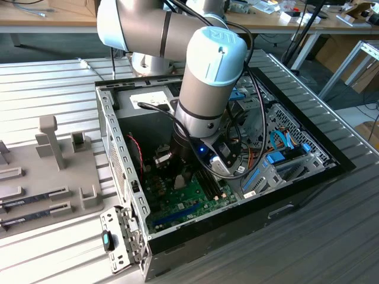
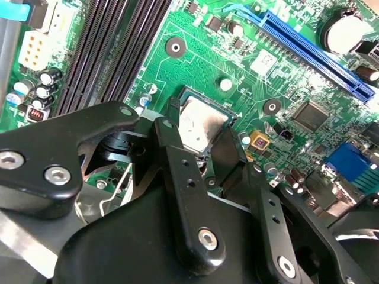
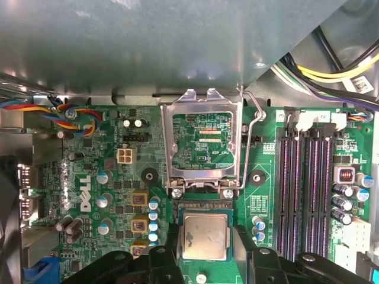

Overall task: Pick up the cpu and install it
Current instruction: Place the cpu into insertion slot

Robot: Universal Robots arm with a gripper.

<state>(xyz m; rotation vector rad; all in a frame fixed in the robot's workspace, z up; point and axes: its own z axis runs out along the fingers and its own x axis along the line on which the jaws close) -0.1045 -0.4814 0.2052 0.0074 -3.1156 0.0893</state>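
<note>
The cpu (image 3: 204, 236), a small square chip with a silver top, lies level at the open socket on the green motherboard (image 3: 112, 189). My gripper (image 3: 204, 251) straddles it, with a black finger (image 3: 170, 251) tight against each of two opposite edges. In the second wrist view the cpu (image 2: 200, 120) shows between the same fingers (image 2: 169, 142) of the gripper (image 2: 198, 142), pressed low over the board. In the exterior view my arm (image 1: 207, 77) reaches down into the open computer case (image 1: 296, 195). Whether the chip rests fully in the socket cannot be told.
The socket's metal load plate (image 3: 201, 148) stands flipped open beside the cpu, its lever (image 3: 256, 127) raised. Black memory slots (image 3: 302, 189) run alongside. Coloured cables (image 3: 59, 112) and a blue slot (image 2: 314, 50) lie nearby. A grey tray with memory sticks (image 1: 35, 201) sits at the exterior view's left.
</note>
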